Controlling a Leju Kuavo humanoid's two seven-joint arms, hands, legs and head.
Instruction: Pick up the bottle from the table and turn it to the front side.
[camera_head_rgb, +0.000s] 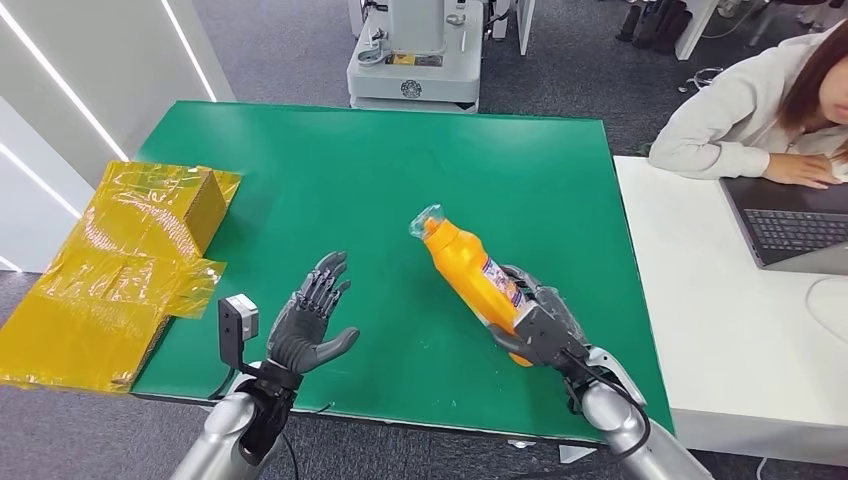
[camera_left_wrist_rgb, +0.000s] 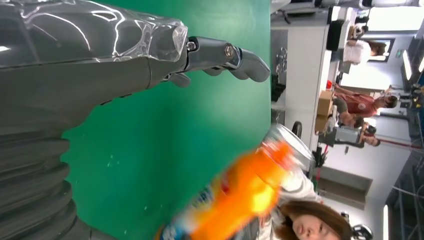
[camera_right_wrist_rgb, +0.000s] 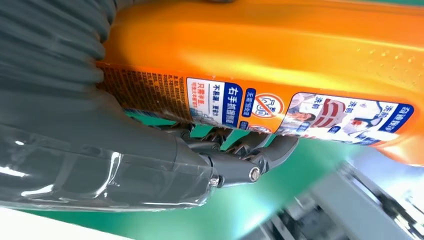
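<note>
A yellow-wrapped box (camera_head_rgb: 130, 260) lies at the table's (camera_head_rgb: 370, 170) left edge. The left hand (camera_head_rgb: 312, 325) hovers with fingers (camera_head_rgb: 325, 285) spread, holding nothing. The right hand (camera_head_rgb: 540, 325) grips the bottle's (camera_head_rgb: 470, 272) base, tilted, cap pointing away. A person (camera_head_rgb: 760, 110) sits at a laptop (camera_head_rgb: 795, 225).

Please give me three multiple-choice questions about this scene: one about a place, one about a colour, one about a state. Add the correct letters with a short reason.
1. Where is the yellow-wrapped cardboard box?
A) at the green table's left edge
B) on the white desk
C) on the floor

2. What colour is the plastic bottle's body?
A) blue
B) orange
C) white

3. What is the left robot hand doing?
A) holding the bottle
B) pressing the box
C) holding nothing, fingers apart

Answers: 1 A, the box overhangs that edge; 2 B, orange in every view; 3 C, the right robot hand grips the bottle instead.
</note>
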